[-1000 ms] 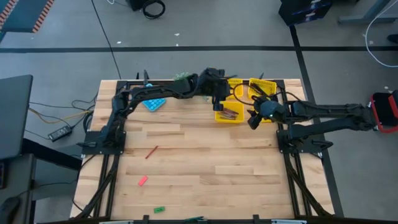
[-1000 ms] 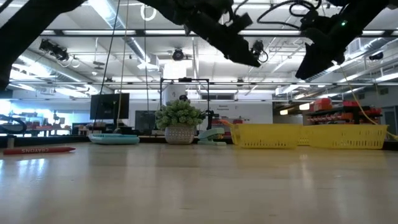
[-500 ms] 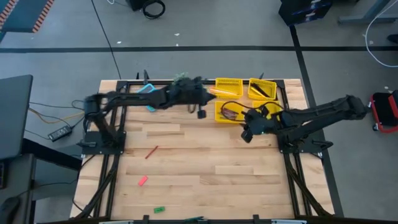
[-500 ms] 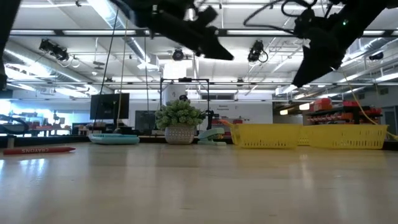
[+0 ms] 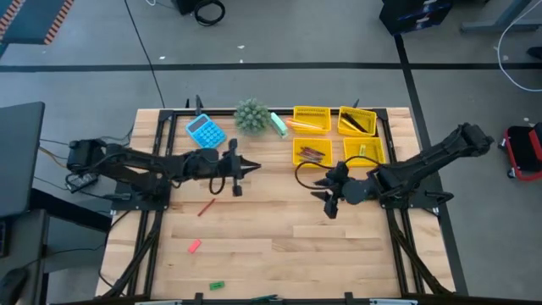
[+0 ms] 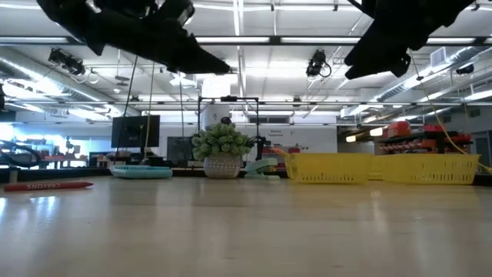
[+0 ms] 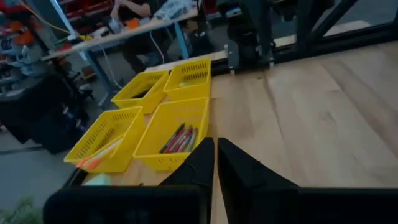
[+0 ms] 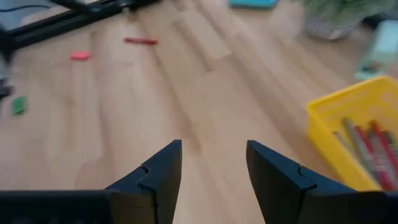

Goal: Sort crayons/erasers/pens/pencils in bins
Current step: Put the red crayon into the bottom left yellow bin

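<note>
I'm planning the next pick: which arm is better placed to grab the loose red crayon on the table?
Probably the left. Its end effector, shut and empty, hovers just up-right of the red crayon; the right end effector, open, is farther away.

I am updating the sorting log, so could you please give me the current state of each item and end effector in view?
left end effector: shut, empty, above the table.
right end effector: open, empty, above the table.
red crayon: loose on the table, unsorted.
pink eraser: loose on the table, unsorted.
green eraser: loose near the table's edge, unsorted.
bins: four, grouped together, each holding items.
</note>
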{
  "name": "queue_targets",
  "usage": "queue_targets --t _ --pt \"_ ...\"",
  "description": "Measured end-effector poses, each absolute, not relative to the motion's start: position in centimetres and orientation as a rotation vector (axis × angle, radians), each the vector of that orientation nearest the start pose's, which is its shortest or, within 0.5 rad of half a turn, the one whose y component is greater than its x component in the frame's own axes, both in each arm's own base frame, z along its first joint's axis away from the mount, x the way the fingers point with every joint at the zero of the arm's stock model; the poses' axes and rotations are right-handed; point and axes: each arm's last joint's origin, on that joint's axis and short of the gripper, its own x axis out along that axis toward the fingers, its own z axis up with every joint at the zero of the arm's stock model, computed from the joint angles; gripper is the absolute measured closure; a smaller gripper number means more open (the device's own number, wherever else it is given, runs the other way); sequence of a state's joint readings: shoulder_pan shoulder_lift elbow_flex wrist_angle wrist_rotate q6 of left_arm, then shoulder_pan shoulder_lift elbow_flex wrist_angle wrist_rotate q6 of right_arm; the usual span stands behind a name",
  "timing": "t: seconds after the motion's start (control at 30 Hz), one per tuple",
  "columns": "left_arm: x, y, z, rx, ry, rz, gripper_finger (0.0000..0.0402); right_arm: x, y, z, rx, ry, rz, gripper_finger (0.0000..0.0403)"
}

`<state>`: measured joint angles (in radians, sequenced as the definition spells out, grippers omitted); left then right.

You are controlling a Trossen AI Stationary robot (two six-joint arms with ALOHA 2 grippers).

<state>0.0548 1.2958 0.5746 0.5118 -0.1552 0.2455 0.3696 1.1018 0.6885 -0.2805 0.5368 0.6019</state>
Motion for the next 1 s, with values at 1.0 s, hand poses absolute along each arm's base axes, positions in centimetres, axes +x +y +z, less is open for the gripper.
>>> queue_targets --t 1.0 --pt "22.9 -4.2 15.8 0.283 0.408 -0.288 0.0366 29.3 10.4 18.2 0.499 0.427 -0.215 0.0217"
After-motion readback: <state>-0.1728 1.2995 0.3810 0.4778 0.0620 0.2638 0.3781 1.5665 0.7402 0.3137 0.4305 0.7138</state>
